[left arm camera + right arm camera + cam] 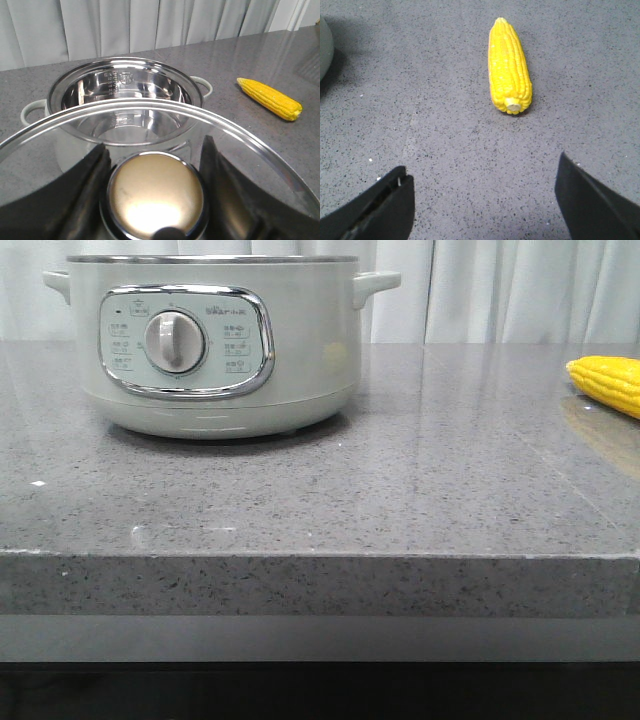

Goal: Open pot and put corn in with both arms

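Observation:
The pale green-white pot [215,340] stands at the back left of the table, lid off; the left wrist view shows its shiny empty inside [125,100]. My left gripper [155,172] is shut on the round knob [156,195] of the glass lid [250,137] and holds the lid above and in front of the pot. The yellow corn [610,383] lies on the table at the far right; it also shows in the left wrist view [270,98] and the right wrist view [509,67]. My right gripper [482,192] is open, empty, above the table just short of the corn's stub end.
The grey speckled stone table [400,490] has its front edge close to the camera. White curtains [500,290] hang behind it. The pot's side shows at the edge of the right wrist view [324,47]. Neither arm shows in the front view.

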Robot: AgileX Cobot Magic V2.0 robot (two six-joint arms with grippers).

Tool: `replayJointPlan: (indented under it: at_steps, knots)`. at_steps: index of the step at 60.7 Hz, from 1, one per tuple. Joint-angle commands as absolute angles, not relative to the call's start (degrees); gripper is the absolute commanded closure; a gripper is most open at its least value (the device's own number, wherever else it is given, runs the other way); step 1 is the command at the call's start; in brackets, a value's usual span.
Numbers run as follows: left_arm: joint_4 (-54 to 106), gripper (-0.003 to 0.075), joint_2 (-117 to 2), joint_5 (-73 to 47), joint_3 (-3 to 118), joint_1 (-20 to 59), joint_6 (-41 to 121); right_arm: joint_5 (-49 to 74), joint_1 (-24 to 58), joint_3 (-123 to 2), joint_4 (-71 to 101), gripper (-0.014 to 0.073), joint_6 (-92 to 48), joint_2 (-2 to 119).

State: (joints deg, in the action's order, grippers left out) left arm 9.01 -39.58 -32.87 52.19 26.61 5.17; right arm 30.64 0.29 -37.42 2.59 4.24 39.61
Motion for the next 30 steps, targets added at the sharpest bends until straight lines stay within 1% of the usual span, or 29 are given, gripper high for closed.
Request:
replayJointPlan:
  at_steps: [1,17,30]
  knots:
    - [9.8,0.0512,-36.7,-24.6,52.2,26.9,5.2,27.0,-0.1,-38.8,2.2,0.0001,4.1,39.7]
    - [9.8,0.0512,-35.3,-24.6,51.0,26.9,5.2,28.9,-0.1,-40.0,2.2,0.0001,4.1,40.2]
    - [9.8,0.0512,-35.3,-24.7,50.9,26.9,5.2,37.2,-0.1,-48.4,2.0,0.0001,4.1,47.0]
